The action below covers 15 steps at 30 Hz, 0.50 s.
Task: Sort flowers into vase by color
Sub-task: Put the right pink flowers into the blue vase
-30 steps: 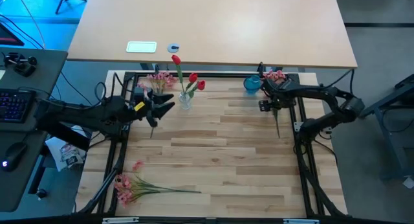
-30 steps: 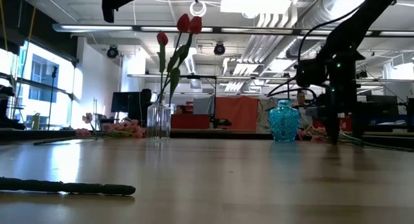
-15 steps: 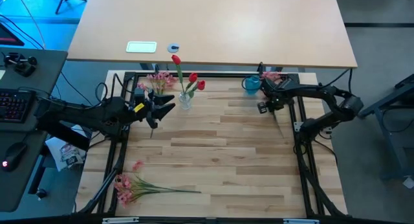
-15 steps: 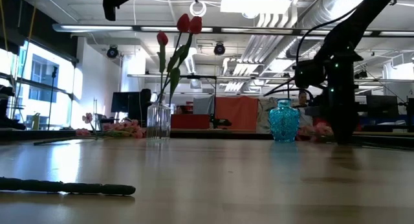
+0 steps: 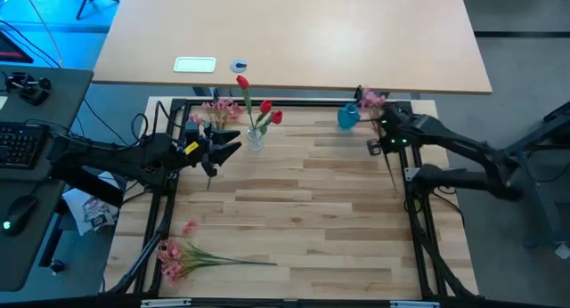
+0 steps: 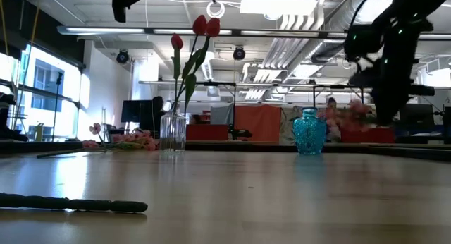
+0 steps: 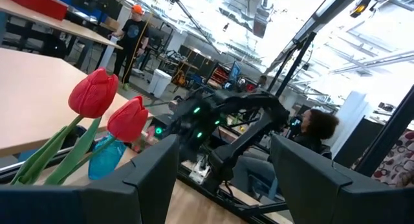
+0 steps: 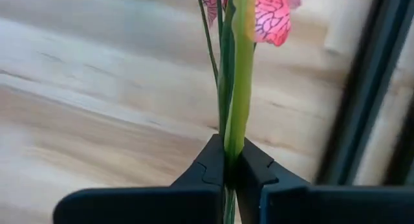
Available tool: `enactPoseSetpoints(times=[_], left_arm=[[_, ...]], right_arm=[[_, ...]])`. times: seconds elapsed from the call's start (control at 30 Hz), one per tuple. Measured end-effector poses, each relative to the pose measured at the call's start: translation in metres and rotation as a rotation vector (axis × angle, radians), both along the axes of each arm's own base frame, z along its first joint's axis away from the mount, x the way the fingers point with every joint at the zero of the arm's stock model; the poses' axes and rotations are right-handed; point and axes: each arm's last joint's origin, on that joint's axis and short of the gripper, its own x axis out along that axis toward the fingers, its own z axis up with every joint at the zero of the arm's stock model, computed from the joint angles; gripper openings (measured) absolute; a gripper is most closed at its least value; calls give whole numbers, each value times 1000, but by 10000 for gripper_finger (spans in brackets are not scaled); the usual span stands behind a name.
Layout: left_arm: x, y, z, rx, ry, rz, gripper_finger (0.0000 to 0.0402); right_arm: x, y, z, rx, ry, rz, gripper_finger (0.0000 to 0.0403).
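On the wood worktop [image 5: 303, 201], the right claw [image 8: 231, 164] pinches a pink spray's [image 8: 272, 13] stem beside the blue vase [image 5: 347, 117]; the left claw [image 5: 233, 141] gapes empty near the tulips [image 5: 264, 109].

High view: straight down over the whole table [image 5: 294, 210]. Low view: level with the tabletop, facing the room. Left wrist view: forward toward the red tulips [image 7: 107, 111] and blue vase [image 7: 107, 156], both shared with the low view. Right wrist view: close on a green stem [image 8: 238, 88].
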Motion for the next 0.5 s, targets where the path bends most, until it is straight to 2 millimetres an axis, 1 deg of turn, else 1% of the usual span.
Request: enactPoseSetpoints(times=[0.17,0.23,0.3,0.37,0.43,0.5], left_arm=[[0,0,0,0,0,0,231],[0,0,0,0,0,0,231],[0,0,0,0,0,0,231],[0,0,0,0,0,0,231],[0,0,0,0,0,0,231],[0,0,0,0,0,0,231]], right_arm=[[-11,12,50,-189,-318,-39,3],[-12,14,73,-327,-496,-19,3],[-12,15,97,-499,-694,30,3],[-10,14,118,-671,-855,84,3],[-8,13,131,-820,-907,150,3],[-4,8,139,-967,-876,223,3]])
